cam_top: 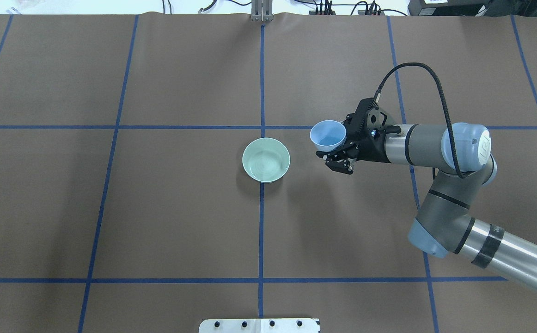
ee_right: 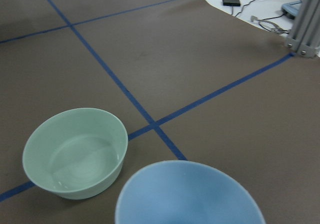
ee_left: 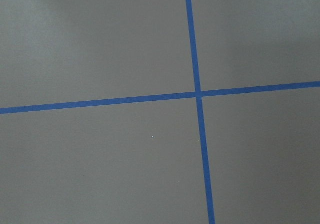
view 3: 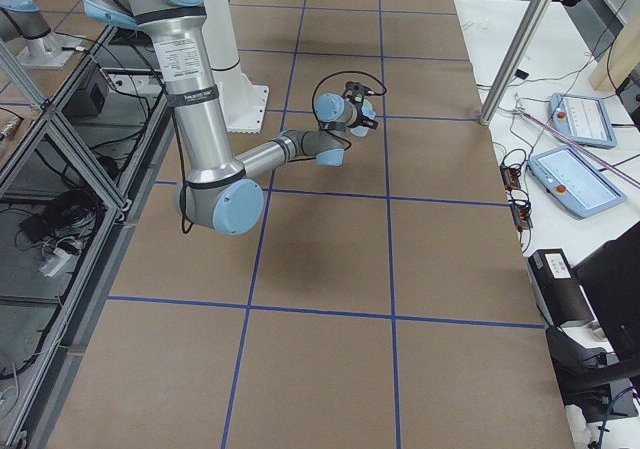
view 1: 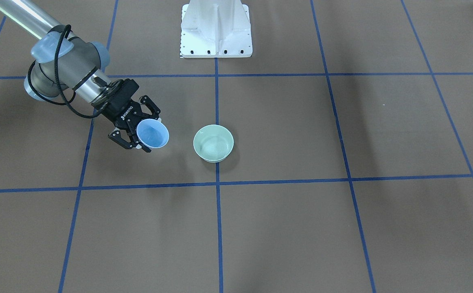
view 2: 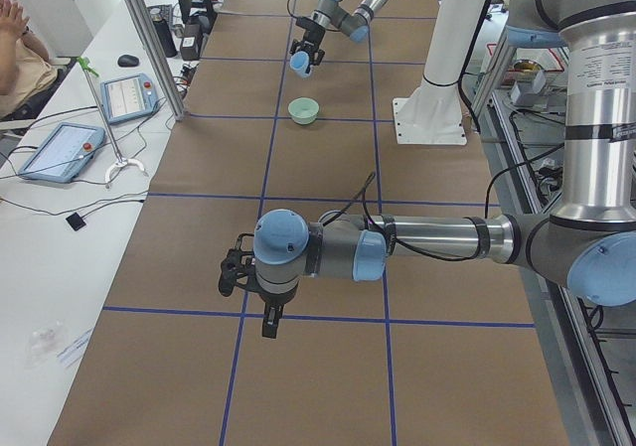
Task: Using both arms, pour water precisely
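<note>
My right gripper (view 1: 141, 132) is shut on the rim of a light-blue cup (view 1: 154, 135) and holds it above the table, tilted. The cup (cam_top: 327, 134) is off to one side of a pale-green bowl (cam_top: 266, 160) that stands at the table's middle. No water shows in the green bowl or in the blue cup. The right wrist view shows the cup's rim (ee_right: 190, 196) near and the green bowl (ee_right: 75, 154) beyond it. My left gripper (view 2: 248, 282) shows only in the exterior left view, far from both, and it is open.
The brown table cover (cam_top: 157, 208) carries a grid of blue tape lines (cam_top: 261, 231). The white pedestal base (view 1: 216, 30) stands at the robot's edge. The left wrist view shows only a tape crossing (ee_left: 198, 93). Tablets and cables lie on the side bench (view 2: 60, 148).
</note>
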